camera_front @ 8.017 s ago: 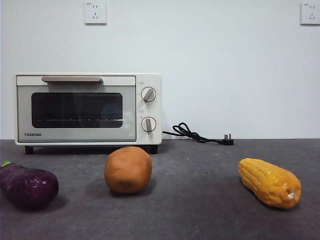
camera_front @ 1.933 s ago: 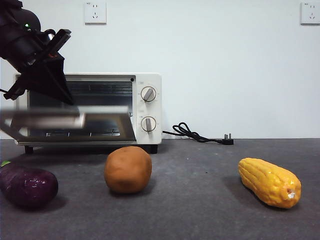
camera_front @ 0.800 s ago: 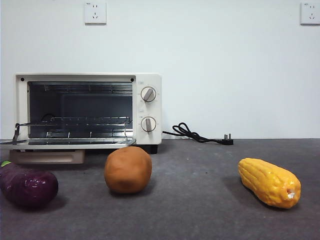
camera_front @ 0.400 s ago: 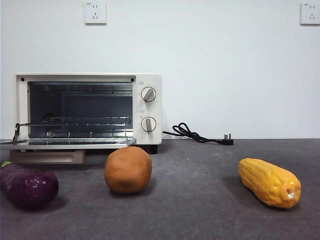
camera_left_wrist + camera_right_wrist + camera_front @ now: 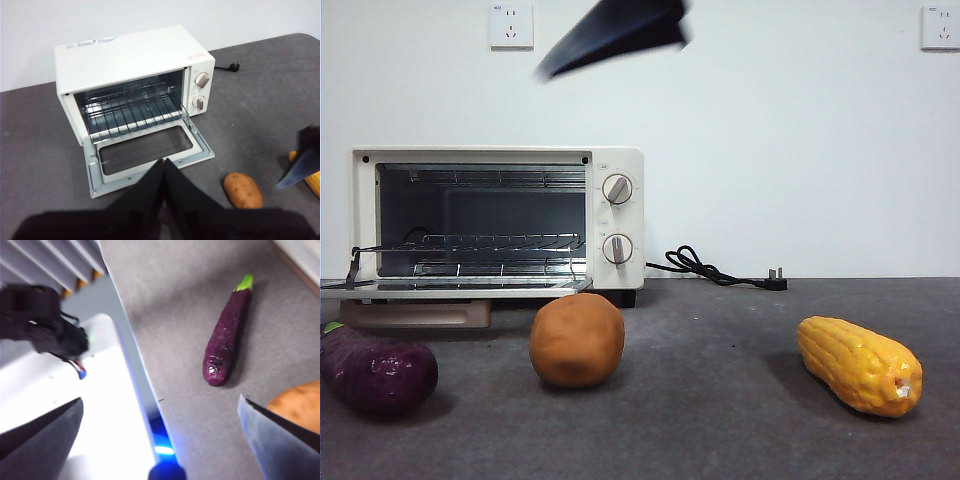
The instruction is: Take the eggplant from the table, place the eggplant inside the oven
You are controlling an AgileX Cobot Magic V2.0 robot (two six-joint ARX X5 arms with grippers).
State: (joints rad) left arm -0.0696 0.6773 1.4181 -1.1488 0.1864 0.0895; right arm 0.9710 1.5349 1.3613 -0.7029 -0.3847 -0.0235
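The dark purple eggplant (image 5: 375, 372) lies on the grey table (image 5: 720, 420) at the front left, its green stem tip pointing away toward the oven; the right wrist view shows the eggplant (image 5: 226, 337) whole and free. The cream oven (image 5: 495, 215) stands behind it with its door (image 5: 147, 152) folded down flat and the wire rack (image 5: 132, 110) bare. My right gripper (image 5: 160, 400) hovers high to the right of the eggplant, open wide; it shows as a blurred black tip (image 5: 610, 30) at the top of the front view. Pulled back in front of the oven, my left gripper (image 5: 162, 162) is shut on nothing.
An orange-brown lump (image 5: 577, 339) sits right of the eggplant, in front of the oven's knobs. A yellow corn cob (image 5: 860, 364) lies at the front right. The oven's black cord (image 5: 715, 268) trails along the back. The table's edge (image 5: 142, 405) runs close to the eggplant.
A black gripper tip has swung into the top of the front view, where half a second ago no arm showed. The oven door has been opened; eggplant, lump and corn have not moved.
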